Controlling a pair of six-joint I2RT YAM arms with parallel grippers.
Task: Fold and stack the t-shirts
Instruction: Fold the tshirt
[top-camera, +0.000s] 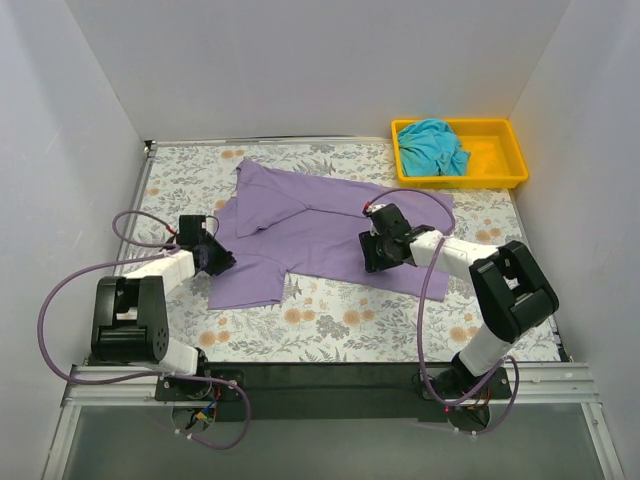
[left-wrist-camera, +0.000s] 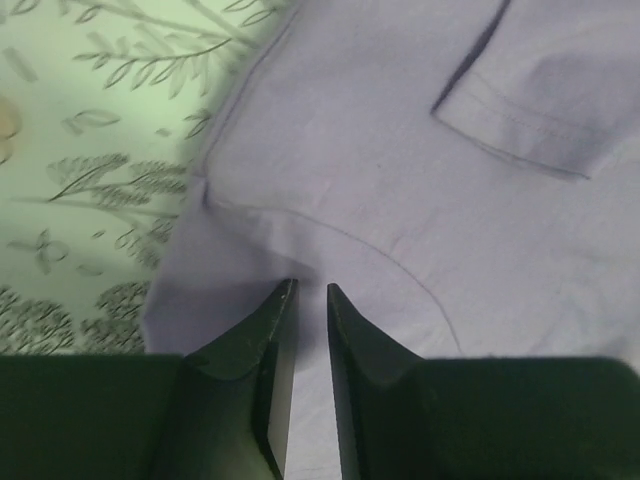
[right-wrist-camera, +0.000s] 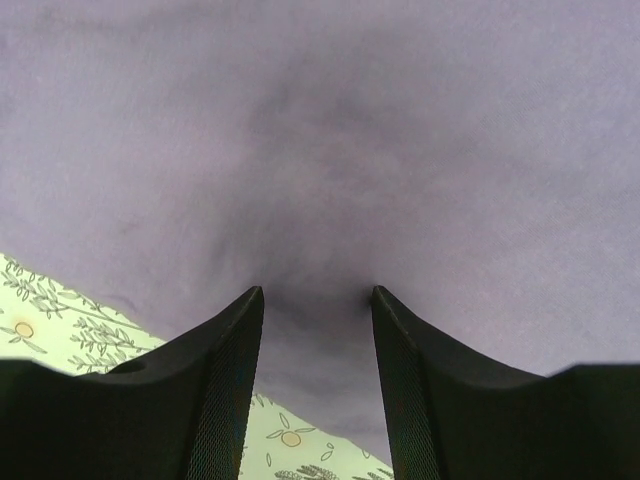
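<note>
A purple shirt (top-camera: 320, 235) lies spread at the middle of the floral worktop (top-camera: 340, 325), with its upper part folded over itself. The left gripper (top-camera: 216, 259) sits at the shirt's 8 o'clock edge. The right gripper (top-camera: 375, 250) is down on the cloth toward 4 o'clock. In the worktop's 1 o'clock corner stands a yellow tray (top-camera: 505, 170) with a crumpled teal shirt (top-camera: 435, 147) inside.

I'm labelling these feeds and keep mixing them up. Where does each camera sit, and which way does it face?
Top external: above and behind the bases, looking down over the floral table; both arms show.
Left wrist: on the left arm, facing the purple t-shirt's edge past the left gripper.
Right wrist: on the right arm, close over purple cloth past the right gripper.
Shared: all three see the purple t-shirt.
</note>
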